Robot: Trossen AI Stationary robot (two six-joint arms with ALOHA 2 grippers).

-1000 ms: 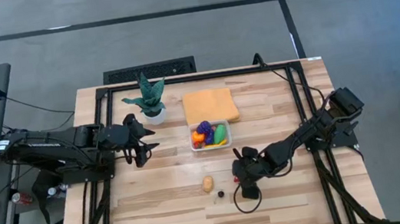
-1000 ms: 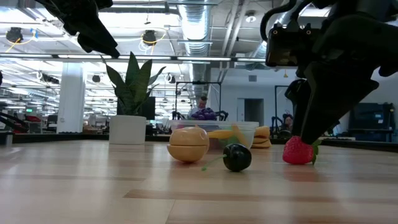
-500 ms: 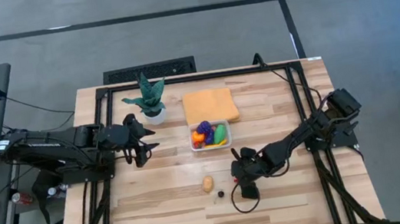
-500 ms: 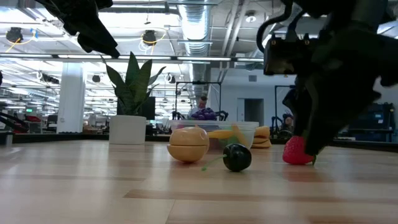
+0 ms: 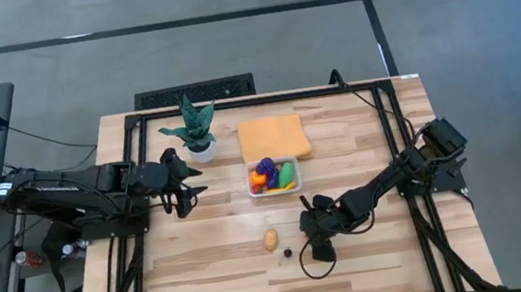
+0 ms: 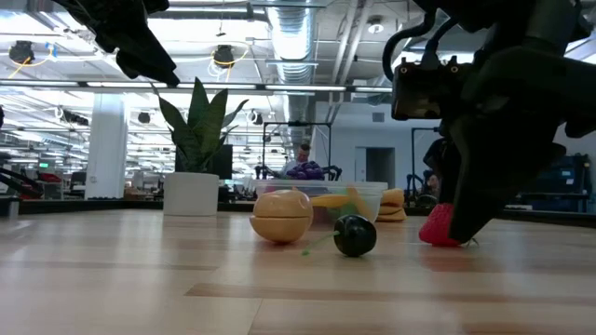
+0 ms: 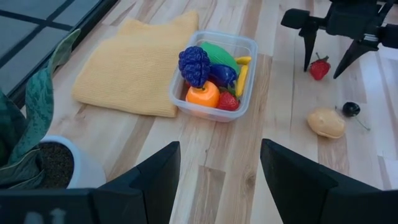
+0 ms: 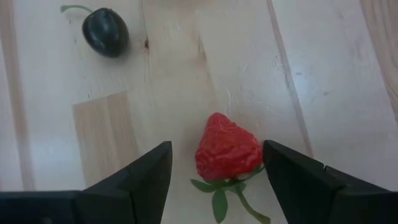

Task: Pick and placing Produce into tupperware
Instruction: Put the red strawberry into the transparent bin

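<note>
With the right claw lowered to the wooden desk, you have the small red toy strawberry lying between its spread fingers, not yet pinched, leafy stem toward the wrist. The clear rectangular plastic tupperware sits beyond, well apart. Your left claw, fingers also parted and empty, hovers farther off beside the potted plant.

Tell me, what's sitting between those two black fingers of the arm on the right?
A red toy strawberry lies on the table between the open fingers of the right gripper, touching neither. The right wrist view shows it best.
</note>
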